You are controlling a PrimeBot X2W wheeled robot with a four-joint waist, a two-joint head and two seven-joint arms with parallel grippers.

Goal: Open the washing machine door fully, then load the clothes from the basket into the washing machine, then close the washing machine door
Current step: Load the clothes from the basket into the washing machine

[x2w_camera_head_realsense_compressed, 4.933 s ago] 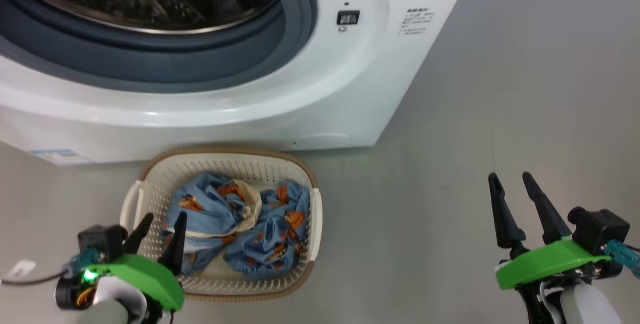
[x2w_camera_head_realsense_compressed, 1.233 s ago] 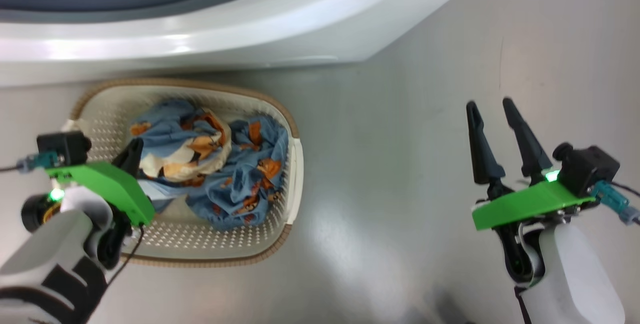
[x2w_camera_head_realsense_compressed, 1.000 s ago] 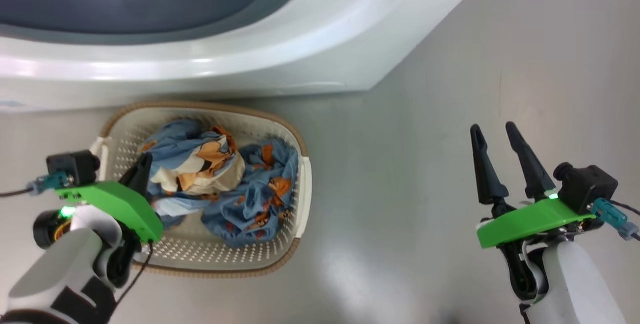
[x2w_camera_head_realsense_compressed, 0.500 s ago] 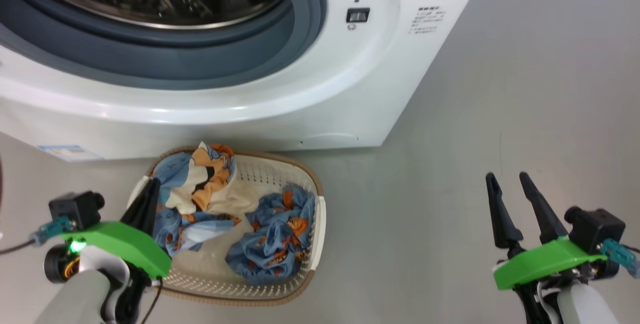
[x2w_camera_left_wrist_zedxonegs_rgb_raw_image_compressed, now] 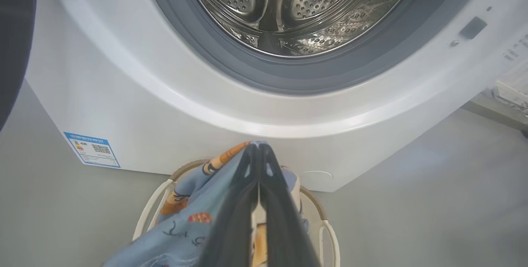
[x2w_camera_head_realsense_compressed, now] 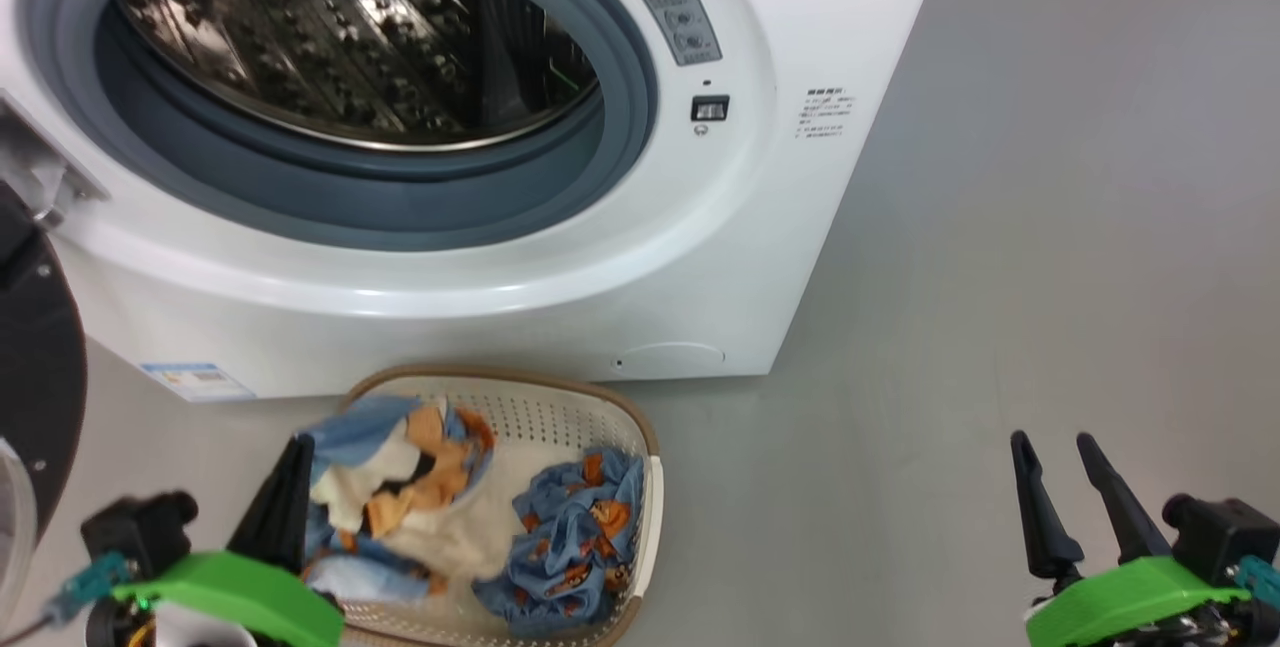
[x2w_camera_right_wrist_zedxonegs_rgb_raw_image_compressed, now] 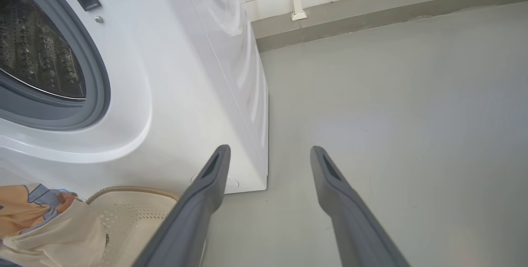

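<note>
**Loading step: garment in hand**

Your left gripper [x2w_camera_left_wrist_zedxonegs_rgb_raw_image_compressed: 258,151] is pinched tight on a blue garment [x2w_camera_head_realsense_compressed: 400,487], which hangs partway out of the basket [x2w_camera_head_realsense_compressed: 600,407] at the foot of the washing machine [x2w_camera_head_realsense_compressed: 720,257]. The door [x2w_camera_head_realsense_compressed: 35,377] stands open on the left. Your right gripper [x2w_camera_head_realsense_compressed: 1052,442] is spread wide and empty. Next, you need height to clear the grey seal [x2w_camera_head_realsense_compressed: 400,207] and reach the drum [x2w_camera_head_realsense_compressed: 350,47].

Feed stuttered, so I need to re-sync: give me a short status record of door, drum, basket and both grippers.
door: washing machine door swung open at the left
drum: drum shows bare steel where visible, no fabric
left gripper: left gripper shut on a blue printed garment, which hangs over the basket
right gripper: right gripper open, empty, over the floor
basket: on the floor in front of the washing machine, second garment bunched inside
</note>
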